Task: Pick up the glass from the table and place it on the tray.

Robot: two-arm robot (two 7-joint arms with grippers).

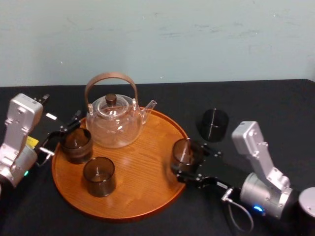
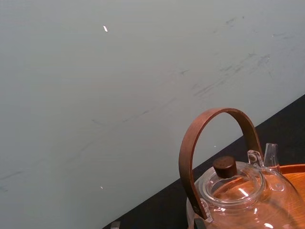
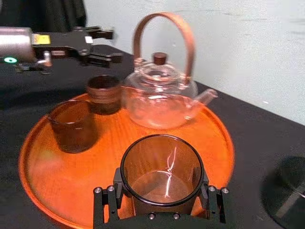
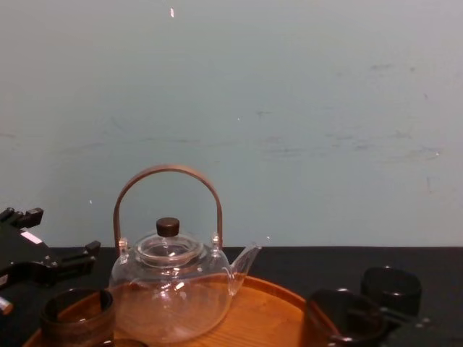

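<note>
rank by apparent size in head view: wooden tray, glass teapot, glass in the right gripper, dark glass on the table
1. Round orange-brown wooden tray
2. Clear glass teapot with wooden handle
3. Smoky brown glass in the right gripper and dark glass on the table: look alike
Left gripper: open, left of tray.

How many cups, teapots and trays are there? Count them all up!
Round orange-brown wooden tray: 1
Clear glass teapot with wooden handle: 1
Smoky brown glasses: 4 (left glass, by the open left gripper, and front glass on the tray; held glass in the right gripper; far glass on the black table)
Total: 6
</note>
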